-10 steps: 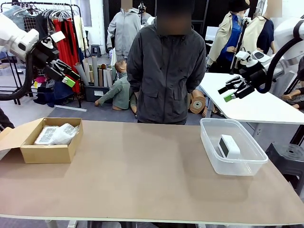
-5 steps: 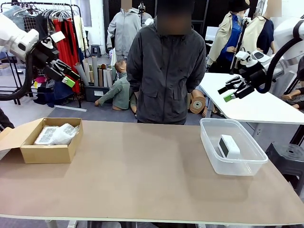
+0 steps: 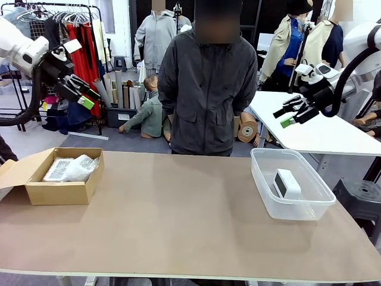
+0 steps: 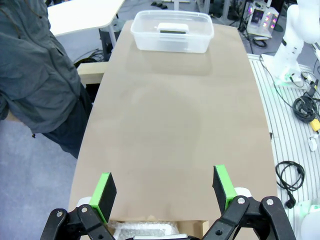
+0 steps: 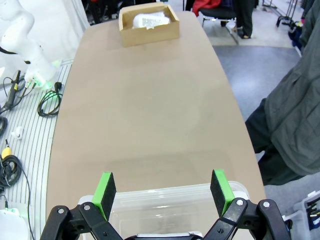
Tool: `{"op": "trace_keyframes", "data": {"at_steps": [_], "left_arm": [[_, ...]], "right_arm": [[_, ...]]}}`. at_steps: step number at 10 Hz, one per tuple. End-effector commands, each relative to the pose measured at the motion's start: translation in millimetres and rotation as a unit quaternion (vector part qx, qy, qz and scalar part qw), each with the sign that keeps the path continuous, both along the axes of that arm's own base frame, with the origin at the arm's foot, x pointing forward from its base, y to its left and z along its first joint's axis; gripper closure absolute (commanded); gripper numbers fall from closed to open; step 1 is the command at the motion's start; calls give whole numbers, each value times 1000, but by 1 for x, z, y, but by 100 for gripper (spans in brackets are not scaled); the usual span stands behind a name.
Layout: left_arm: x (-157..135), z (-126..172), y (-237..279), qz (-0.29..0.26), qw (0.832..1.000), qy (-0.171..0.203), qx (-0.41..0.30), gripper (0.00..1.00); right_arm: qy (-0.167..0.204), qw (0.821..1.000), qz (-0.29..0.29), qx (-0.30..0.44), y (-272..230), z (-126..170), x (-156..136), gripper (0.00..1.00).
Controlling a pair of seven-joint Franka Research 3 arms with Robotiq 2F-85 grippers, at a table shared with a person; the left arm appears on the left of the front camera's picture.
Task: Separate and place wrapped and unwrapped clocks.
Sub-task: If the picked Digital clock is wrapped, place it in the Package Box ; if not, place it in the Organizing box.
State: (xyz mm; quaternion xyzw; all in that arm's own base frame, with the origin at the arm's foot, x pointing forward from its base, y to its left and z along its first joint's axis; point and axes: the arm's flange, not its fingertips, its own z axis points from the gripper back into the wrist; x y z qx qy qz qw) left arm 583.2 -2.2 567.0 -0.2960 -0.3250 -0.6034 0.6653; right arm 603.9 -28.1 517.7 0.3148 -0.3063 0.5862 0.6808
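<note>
Two wrapped clocks (image 3: pixel 71 168) in crinkly clear plastic lie in the brown cardboard box (image 3: pixel 59 192) at the table's left. The wrapped clocks (image 5: pixel 148 20) show far off in the right wrist view, and their plastic (image 4: pixel 145 231) peeks in at the bottom of the left wrist view. A bare white clock (image 3: pixel 287 183) lies in the clear plastic tub (image 3: pixel 265 190) at the right; the white clock (image 4: pixel 173 29) also shows far off in the left wrist view. My left gripper (image 3: pixel 82 93) hangs open high above the box. High over the tub, my right gripper (image 3: pixel 287 115) is open and holds nothing.
A person in a dark jacket (image 3: pixel 205 89) stands at the far side of the table, hands out of sight. The brown tabletop (image 3: pixel 178 214) stretches bare between box and tub. A white table (image 3: pixel 315 131) stands behind at the right.
</note>
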Motion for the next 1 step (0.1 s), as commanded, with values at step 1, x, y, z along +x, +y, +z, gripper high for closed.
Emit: {"op": "trace_keyframes", "data": {"at_steps": [1], "left_arm": [[-2, 0, 1, -3, 1000, -7, 0, 0]], "right_arm": [[-6, 1000, -5, -3, 2, 1, -1, 0]]}}
